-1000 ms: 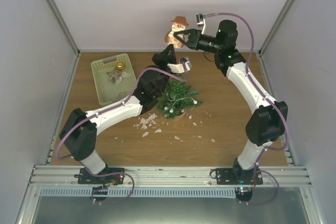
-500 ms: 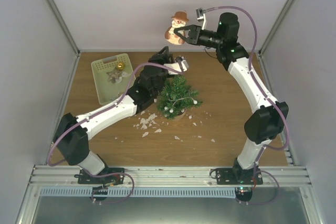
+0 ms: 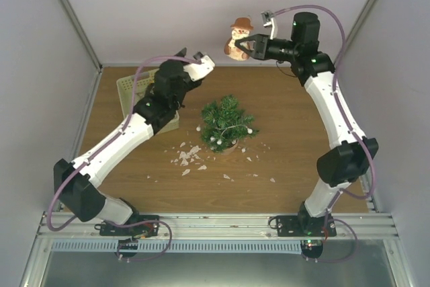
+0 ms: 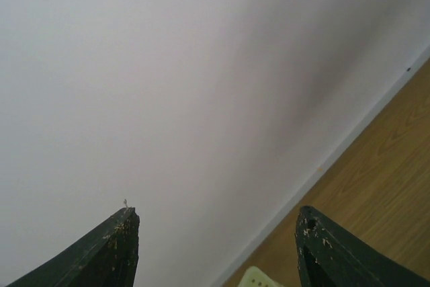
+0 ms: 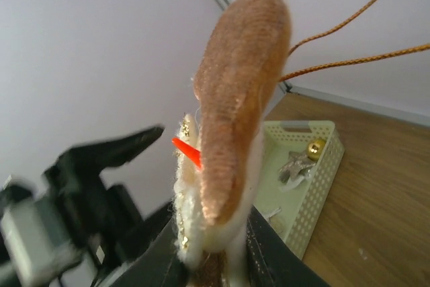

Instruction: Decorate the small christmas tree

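Note:
The small christmas tree (image 3: pixel 226 122) stands upright mid-table, dark green with white beads on its branches. My right gripper (image 3: pixel 247 47) is raised high at the back, shut on a snowman ornament (image 3: pixel 238 37) with a brown hat and an orange nose (image 5: pixel 228 146); its gold hanging cord trails to the right. My left gripper (image 3: pixel 191 56) is lifted above the table at the back left, near the basket, open with nothing between its dark fingers (image 4: pixel 111 250). The left wrist view shows only the wall, a strip of table and a corner of the basket.
A pale yellow-green basket (image 3: pixel 132 89) at the back left holds a gold ball (image 5: pixel 314 148) and a silver star (image 5: pixel 296 165); the left arm covers most of it from above. White flakes (image 3: pixel 189 158) litter the wood in front of the tree.
My left gripper has left the tree's top, opened, and swung to the left toward the basket. The right gripper has drifted slightly right with the snowman.

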Tool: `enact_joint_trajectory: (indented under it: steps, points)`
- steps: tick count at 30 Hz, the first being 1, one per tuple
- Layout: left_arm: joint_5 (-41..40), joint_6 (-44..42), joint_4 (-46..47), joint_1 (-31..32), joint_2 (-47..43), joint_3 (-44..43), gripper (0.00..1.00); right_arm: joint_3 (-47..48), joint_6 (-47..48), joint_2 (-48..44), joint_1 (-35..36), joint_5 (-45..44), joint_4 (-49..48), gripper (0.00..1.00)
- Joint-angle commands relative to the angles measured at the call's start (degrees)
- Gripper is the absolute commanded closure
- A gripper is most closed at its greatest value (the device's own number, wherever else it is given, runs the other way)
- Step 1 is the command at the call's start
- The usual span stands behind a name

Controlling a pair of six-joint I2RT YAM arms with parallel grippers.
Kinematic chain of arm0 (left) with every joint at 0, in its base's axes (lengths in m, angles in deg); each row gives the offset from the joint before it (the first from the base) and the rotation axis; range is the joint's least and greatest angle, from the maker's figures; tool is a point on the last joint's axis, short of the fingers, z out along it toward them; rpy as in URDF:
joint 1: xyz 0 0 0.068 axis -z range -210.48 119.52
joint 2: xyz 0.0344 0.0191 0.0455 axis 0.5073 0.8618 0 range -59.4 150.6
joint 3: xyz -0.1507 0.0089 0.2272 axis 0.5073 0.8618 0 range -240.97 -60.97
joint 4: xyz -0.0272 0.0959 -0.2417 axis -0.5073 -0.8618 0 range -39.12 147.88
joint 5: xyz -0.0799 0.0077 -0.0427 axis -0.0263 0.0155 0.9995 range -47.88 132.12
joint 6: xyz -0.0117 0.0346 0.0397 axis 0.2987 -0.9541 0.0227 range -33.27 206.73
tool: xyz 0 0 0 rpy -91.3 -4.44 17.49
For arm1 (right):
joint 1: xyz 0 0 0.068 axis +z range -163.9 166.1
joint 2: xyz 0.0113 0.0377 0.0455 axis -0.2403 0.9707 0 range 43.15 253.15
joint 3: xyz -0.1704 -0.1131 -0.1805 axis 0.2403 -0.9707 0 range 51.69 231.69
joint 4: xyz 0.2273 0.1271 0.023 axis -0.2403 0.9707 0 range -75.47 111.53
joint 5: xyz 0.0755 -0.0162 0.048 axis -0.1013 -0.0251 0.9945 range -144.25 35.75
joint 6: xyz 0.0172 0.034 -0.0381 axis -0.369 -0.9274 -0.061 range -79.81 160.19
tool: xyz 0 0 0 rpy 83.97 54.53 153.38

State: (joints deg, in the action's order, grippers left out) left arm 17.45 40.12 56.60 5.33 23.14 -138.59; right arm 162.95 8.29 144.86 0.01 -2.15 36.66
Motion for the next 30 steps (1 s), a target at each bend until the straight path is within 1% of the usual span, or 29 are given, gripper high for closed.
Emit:
enact_joint_trajectory:
  steps: [1, 4, 8, 12, 16, 19, 24, 27, 30]
  points:
    - [5.7, 8.5, -6.2, -5.0, -1.9, -3.9, 0.35, -3.5, 3.9, -7.7, -0.3, 3.9, 3.5, 0.82]
    - [9.2, 11.1, -8.6, -8.6, -2.2, -5.3, 0.35, -6.7, 5.1, -12.0, -0.4, 5.9, 4.6, 0.82]
    - [10.7, 11.5, -8.9, -10.3, -2.6, -5.0, 0.35, -11.7, 6.2, -18.6, -0.2, 7.2, 5.4, 0.82]
    - [12.4, 12.9, -9.4, -11.7, -2.2, -5.8, 0.35, -21.9, 8.8, -25.6, 0.1, 7.9, 6.5, 0.82]
    - [14.7, 14.4, -10.6, -13.2, -1.3, -7.2, 0.35, -33.1, 12.7, -33.1, 0.8, 7.0, 7.5, 0.87]
    - [15.8, 15.0, -11.2, -13.8, -0.7, -7.6, 0.35, -39.9, 14.4, -39.0, 1.5, 4.7, 6.5, 0.88]
    - [16.9, 15.6, -11.6, -13.8, -0.1, -7.8, 0.35, -50.3, 14.9, -46.9, 3.6, 7.4, 0.2, 0.88]
    - [17.3, 15.7, -11.9, -13.8, 0.2, -7.7, 0.35, -56.4, 14.4, -49.7, 4.7, 7.1, -3.0, 0.89]
    - [17.2, 15.8, -11.9, -13.9, 0.3, -7.7, 0.35, -62.2, 12.9, -50.4, 6.1, 7.2, -6.5, 0.9]
